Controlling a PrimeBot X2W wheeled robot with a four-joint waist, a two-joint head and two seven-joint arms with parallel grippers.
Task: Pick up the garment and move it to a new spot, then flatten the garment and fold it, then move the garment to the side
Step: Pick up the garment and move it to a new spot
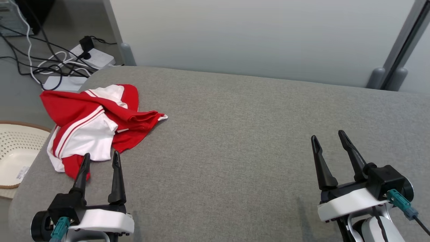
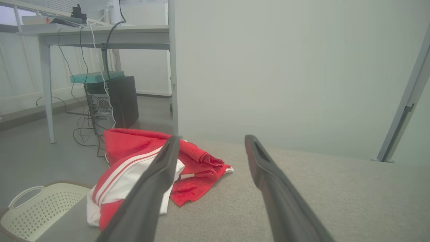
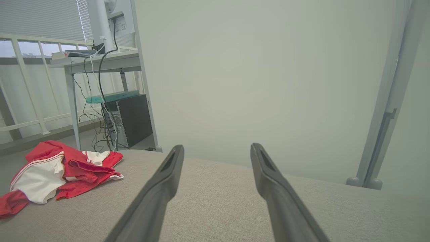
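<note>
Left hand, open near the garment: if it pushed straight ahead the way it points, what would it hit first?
Most likely the garment, whose near edge lies just ahead of the left hand. How high the hand is above the cloth is unclear.

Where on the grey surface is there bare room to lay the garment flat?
Bare: the middle of the grey surface, between the garment and the right end effector, back to the pale wall. Crowded: the left corner, where the garment lies beyond the left end effector.
</note>
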